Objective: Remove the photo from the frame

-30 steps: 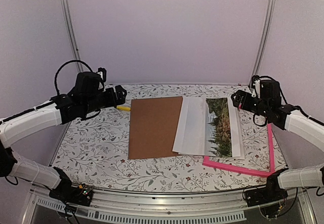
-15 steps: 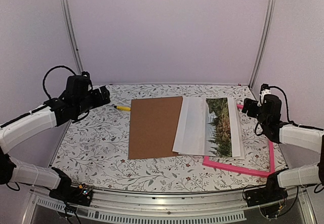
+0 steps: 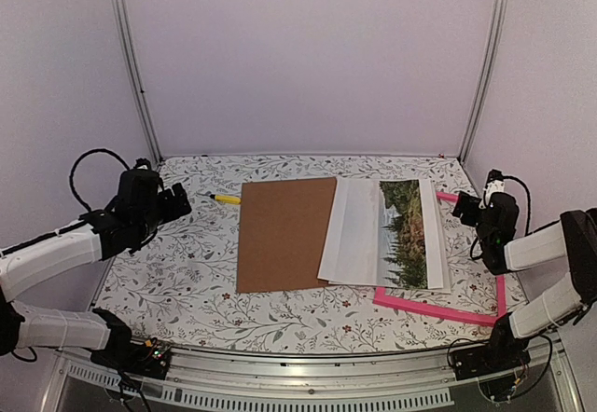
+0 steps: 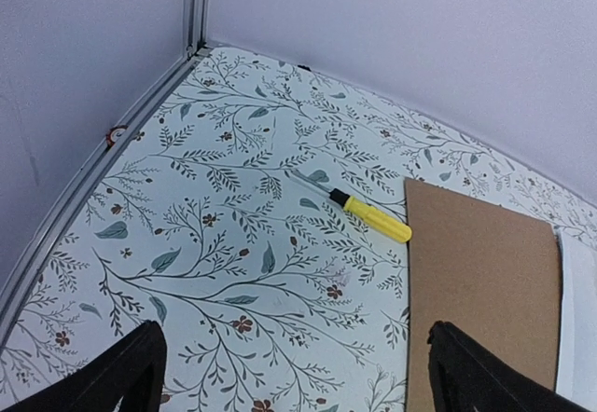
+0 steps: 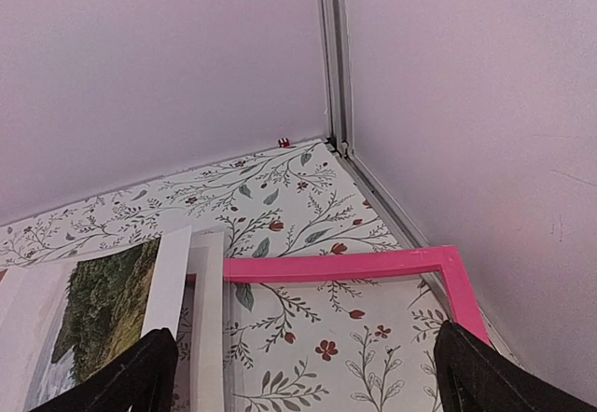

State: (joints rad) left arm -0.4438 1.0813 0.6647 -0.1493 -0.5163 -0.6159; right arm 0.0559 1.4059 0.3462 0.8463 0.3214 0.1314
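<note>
Now left end effector [image 3: 179,199] & right end effector [image 3: 463,209] gape empty; photo [image 3: 406,235] overlaps frame [image 3: 438,309].

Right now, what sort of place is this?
Probably a robot test booth, not a home: plain lilac walls framed by aluminium posts, a table with a floral cover, and a left arm and right arm mounted at its near edge.

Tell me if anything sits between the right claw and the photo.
Only part of the frame does. The right claw hovers open just right of the photo, which lies partly over the frame; only the frame's flat pink rail crosses the gap.
</note>
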